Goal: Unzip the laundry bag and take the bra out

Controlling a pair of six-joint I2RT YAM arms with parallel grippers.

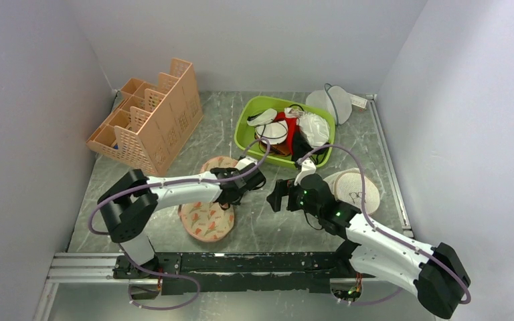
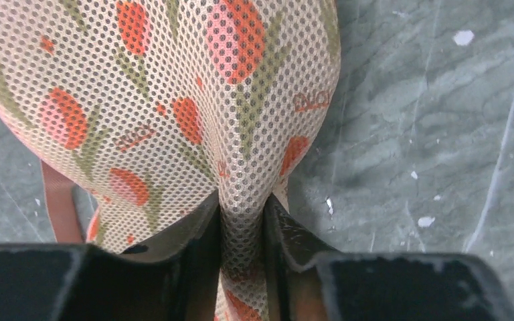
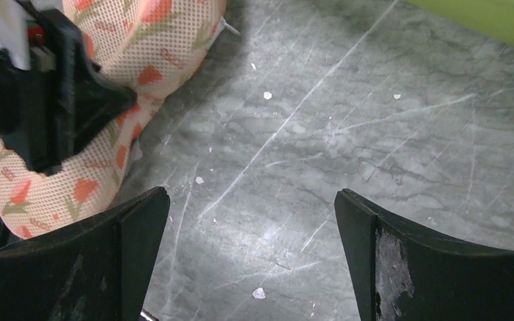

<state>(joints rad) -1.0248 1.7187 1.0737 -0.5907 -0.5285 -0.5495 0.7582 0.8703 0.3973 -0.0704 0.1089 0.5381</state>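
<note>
The laundry bag [image 1: 207, 219], beige mesh with red tulip print and pink trim, lies flat on the grey table in front of the left arm. My left gripper [image 1: 229, 198] reaches down onto its right edge. In the left wrist view the gripper [image 2: 241, 208] is shut on a pinched fold of the laundry bag [image 2: 174, 100]. My right gripper [image 1: 278, 195] hovers just right of the bag, open, with only bare table between its fingers [image 3: 251, 200]. The right wrist view shows the laundry bag [image 3: 164, 37] and the left gripper [image 3: 53, 100] at upper left. The bra is hidden.
A green basket [image 1: 246, 124] holding red, white and black items stands behind the grippers. An orange slotted organiser [image 1: 150, 124] sits at the back left. A round beige mesh disc [image 1: 356, 190] lies right of the right gripper, and a white mesh pouch [image 1: 331, 103] leans at the back right.
</note>
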